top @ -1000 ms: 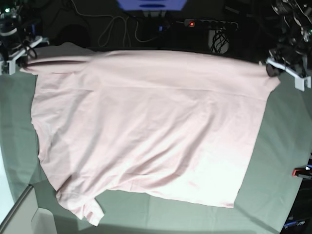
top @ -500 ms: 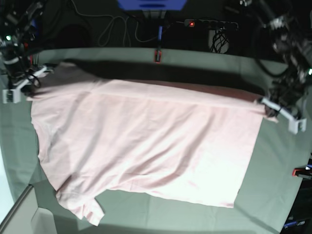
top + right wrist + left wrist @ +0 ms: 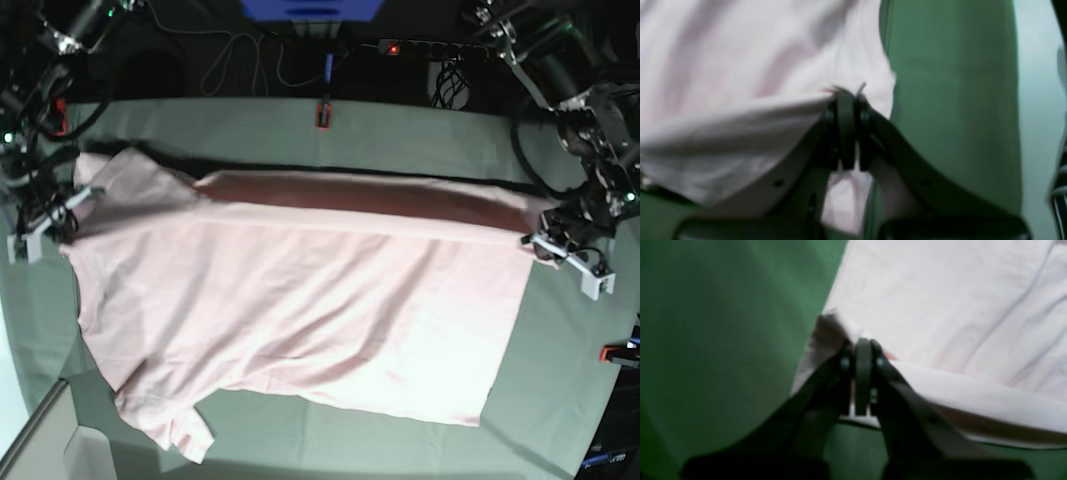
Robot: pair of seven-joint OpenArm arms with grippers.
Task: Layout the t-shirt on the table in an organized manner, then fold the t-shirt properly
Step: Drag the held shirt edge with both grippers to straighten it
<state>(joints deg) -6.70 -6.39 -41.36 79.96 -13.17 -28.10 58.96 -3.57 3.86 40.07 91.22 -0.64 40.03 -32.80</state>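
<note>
Jaws on both sides pinched tight on t-shirt [image 3: 300,310] corners: left gripper [image 3: 863,350] and right gripper [image 3: 846,100] each hold an end of the far edge (doubled over, hem raised). Lower both evenly, w/ tension kept. Soft pale-pink cotton, wrinkled, lies on green cloth desk [image 3: 400,130].

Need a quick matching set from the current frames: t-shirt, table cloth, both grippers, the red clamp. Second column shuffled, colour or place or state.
Things:
1. t-shirt
2. table
3. left gripper
4. right gripper
5. red clamp

Descriptions:
A. grey-green cloth surface
B. shut on the shirt edge at the base view's right
C. pale pink, partly folded over
D. on the table's far edge
E. shut on the shirt edge at the base view's left

Pairs: 1-C, 2-A, 3-B, 4-E, 5-D
</note>
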